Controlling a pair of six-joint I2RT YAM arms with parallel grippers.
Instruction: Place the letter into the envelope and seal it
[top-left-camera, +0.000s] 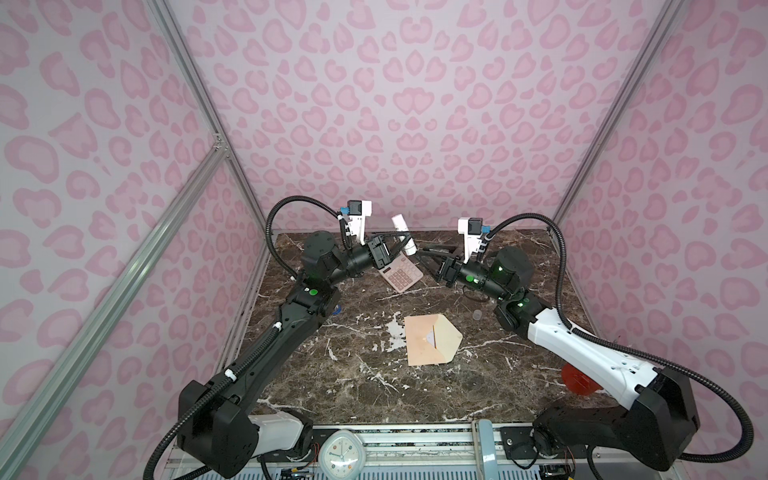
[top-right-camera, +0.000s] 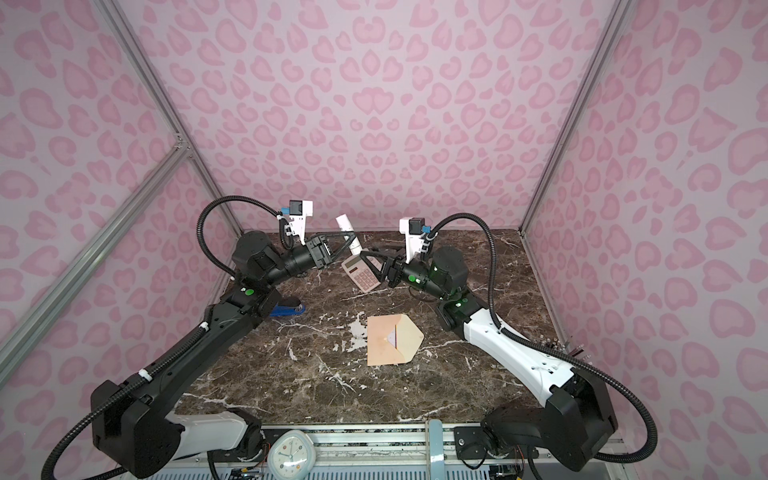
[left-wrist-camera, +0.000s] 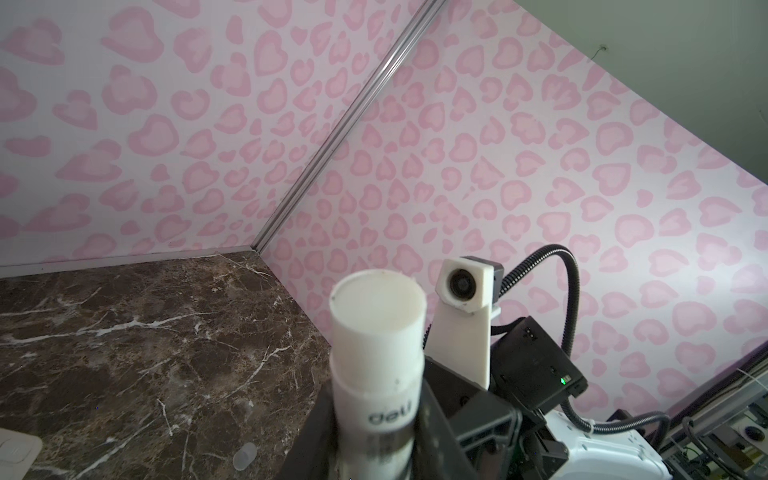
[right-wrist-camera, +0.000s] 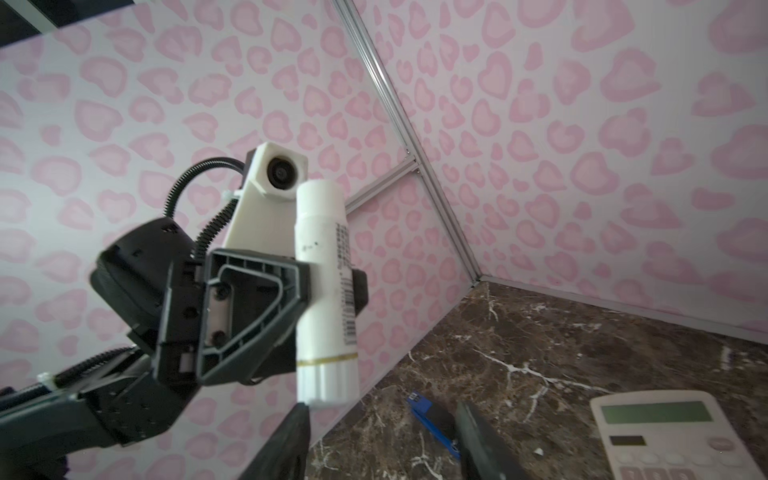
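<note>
Left claw (right-wrist-camera: 328, 291) is clamping the glue stick (right-wrist-camera: 324, 232); right claw (right-wrist-camera: 386, 440) is gaping empty just beside its lower end. Envelope (top-left-camera: 424, 340) is lying nearward of both claws, open flap (top-left-camera: 449, 338) pointing toward the right arm (top-left-camera: 582, 353).

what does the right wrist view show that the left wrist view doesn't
Only the right wrist view: the left gripper clamped on the glue stick, seen side-on, plus a blue stapler. Only the left wrist view: a small clear cap lying on the marble table. Both: the glue stick and that table.
</note>
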